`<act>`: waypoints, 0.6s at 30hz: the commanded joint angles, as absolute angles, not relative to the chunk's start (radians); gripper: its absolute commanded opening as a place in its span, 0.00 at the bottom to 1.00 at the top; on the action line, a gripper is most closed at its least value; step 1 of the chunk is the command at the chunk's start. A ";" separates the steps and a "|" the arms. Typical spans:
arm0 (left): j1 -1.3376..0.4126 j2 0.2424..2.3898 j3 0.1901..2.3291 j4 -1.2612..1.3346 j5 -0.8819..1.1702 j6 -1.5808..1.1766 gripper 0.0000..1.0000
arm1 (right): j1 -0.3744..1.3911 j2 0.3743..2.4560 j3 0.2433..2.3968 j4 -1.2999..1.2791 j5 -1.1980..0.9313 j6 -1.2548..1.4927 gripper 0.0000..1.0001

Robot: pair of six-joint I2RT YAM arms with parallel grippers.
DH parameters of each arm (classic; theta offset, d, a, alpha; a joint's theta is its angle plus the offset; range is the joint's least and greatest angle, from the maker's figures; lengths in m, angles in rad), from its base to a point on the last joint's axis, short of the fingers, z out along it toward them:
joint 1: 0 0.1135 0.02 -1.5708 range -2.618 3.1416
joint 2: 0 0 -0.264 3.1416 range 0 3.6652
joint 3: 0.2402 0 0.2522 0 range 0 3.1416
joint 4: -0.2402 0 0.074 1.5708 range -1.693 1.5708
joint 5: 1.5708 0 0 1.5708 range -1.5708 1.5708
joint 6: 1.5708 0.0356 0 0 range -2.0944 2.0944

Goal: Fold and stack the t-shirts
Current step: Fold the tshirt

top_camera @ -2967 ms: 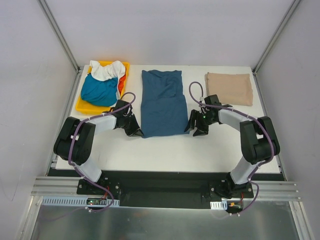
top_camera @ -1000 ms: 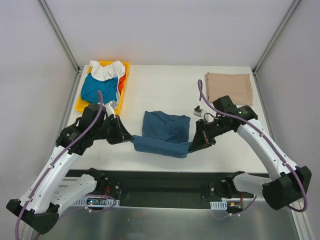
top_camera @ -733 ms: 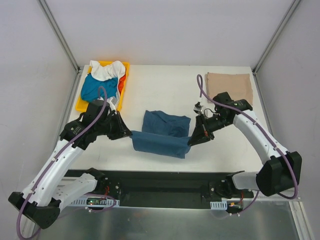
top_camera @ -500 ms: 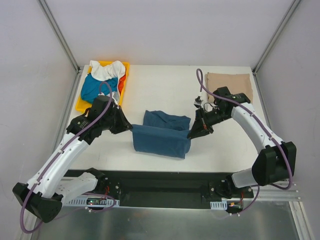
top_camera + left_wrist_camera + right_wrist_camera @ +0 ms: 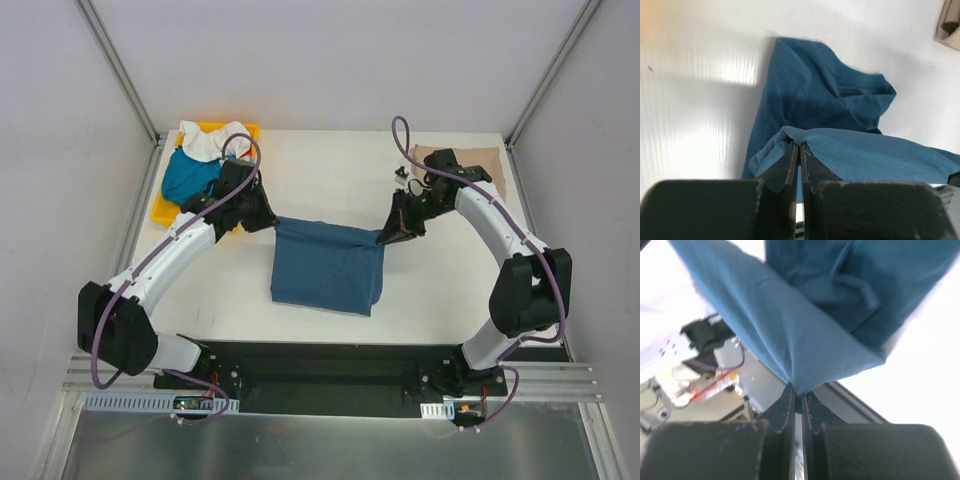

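A navy blue t-shirt (image 5: 328,268) lies folded double in the middle of the table, its upper layer pulled toward the back. My left gripper (image 5: 268,222) is shut on that layer's left corner (image 5: 790,137). My right gripper (image 5: 386,238) is shut on the right corner (image 5: 799,387). Both corners are lifted off the table, and the cloth (image 5: 790,325) stretches between them. A folded beige-tan t-shirt (image 5: 487,170) lies at the back right, partly behind my right arm. Teal (image 5: 185,178), white (image 5: 205,140) and orange-red shirts are heaped at the back left.
The heap sits in a yellow tray (image 5: 165,208) at the table's back left corner. Metal frame posts rise at both back corners. My left arm reaches across the table's left side and my right arm across its right side.
Both grippers have carried the shirt's near edge up and toward the back, holding it over the far half. The visible cloth has gone from a long, flat spread to a shorter doubled rectangle.
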State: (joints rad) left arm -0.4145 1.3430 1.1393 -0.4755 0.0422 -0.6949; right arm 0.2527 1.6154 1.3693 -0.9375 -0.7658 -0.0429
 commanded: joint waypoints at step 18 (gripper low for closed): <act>-0.302 1.939 1.555 -0.374 0.161 -0.612 0.19 | 0.167 2.092 1.732 -0.753 -0.686 0.135 0.37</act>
